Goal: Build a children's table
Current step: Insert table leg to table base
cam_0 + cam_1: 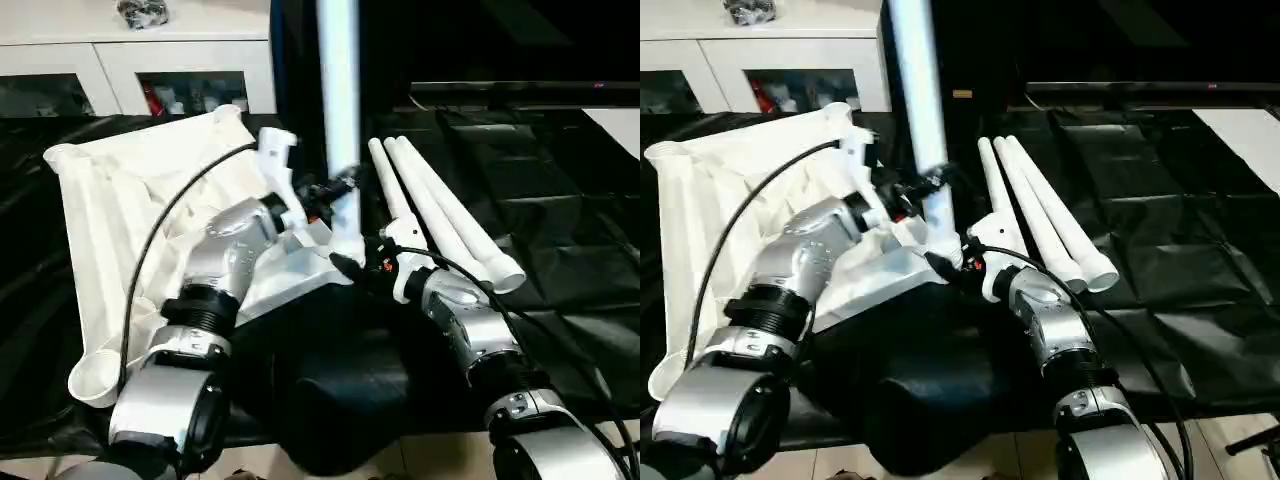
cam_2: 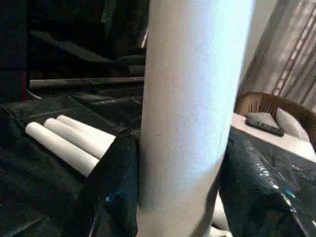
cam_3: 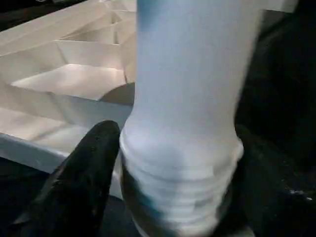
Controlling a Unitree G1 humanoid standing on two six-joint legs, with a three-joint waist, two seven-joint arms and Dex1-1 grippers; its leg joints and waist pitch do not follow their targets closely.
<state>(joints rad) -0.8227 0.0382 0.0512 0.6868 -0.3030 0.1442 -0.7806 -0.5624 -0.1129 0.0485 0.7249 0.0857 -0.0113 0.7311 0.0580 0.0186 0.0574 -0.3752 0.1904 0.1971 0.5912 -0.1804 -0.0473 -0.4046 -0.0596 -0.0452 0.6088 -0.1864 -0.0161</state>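
Note:
The children's table top [image 1: 110,200] lies upside down on the black cover, ribbed underside up, round sockets at its corners. One white leg [image 1: 340,110] stands upright at the top's near right corner. My left gripper [image 1: 338,188] is shut on this leg partway up, with a black finger [image 2: 111,192] pressed against each side. Lower down, my right gripper [image 1: 352,262] stands open around the leg's threaded bottom end [image 3: 177,197], one finger [image 3: 84,177] just beside it. Three more legs [image 1: 440,215] lie side by side to the right.
A white cabinet [image 1: 150,60] with glass doors stands behind the table top, a dark object [image 1: 145,12] on it. Black sheeting [image 1: 560,250] covers the work surface and spreads to the right. A socket corner [image 1: 95,375] overhangs near my left forearm.

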